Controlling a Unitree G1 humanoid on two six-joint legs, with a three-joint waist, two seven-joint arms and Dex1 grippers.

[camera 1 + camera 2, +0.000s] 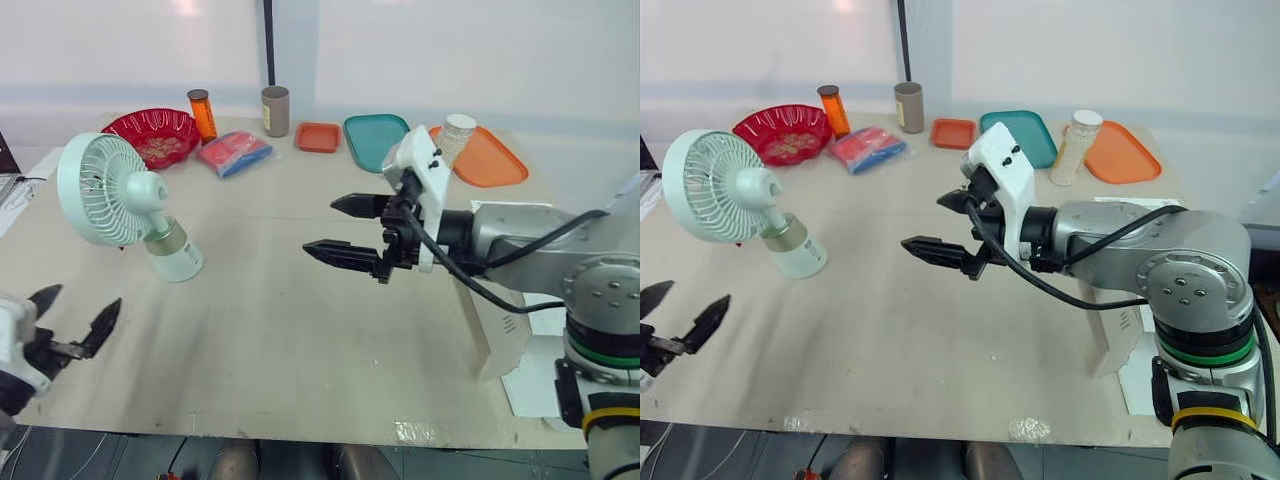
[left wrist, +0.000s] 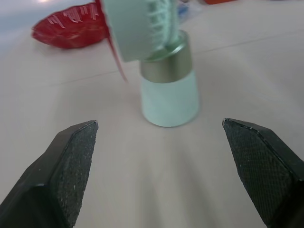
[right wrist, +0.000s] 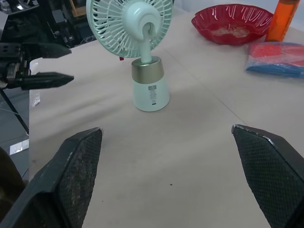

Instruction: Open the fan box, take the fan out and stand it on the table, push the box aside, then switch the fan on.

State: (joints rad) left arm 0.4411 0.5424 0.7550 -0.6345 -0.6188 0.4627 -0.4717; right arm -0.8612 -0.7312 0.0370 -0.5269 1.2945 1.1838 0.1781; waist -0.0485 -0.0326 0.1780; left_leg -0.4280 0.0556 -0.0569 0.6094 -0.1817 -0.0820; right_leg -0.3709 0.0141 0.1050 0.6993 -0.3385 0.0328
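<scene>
On the table (image 1: pixel 300 330) the fan (image 1: pixel 120 195) stands upright, left claw (image 1: pixel 80 300) and right claw (image 1: pixel 322 226) both spread wide

Pale beige table (image 1: pixel 300 340), white wall (image 1: pixel 450 50) behind, dark vertical pole (image 1: pixel 268 40), soft overhead glare (image 1: pixel 185 8)

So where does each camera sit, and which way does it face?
Left eye view: head, looking down over the table; left gripper and right gripper show, open.
Right eye view: beside it, same scene.
Left wrist view: left wrist, looking between its own fingers at the fan.
Right wrist view: right wrist, facing the fan; left gripper beyond.
All four share the fan.
</scene>
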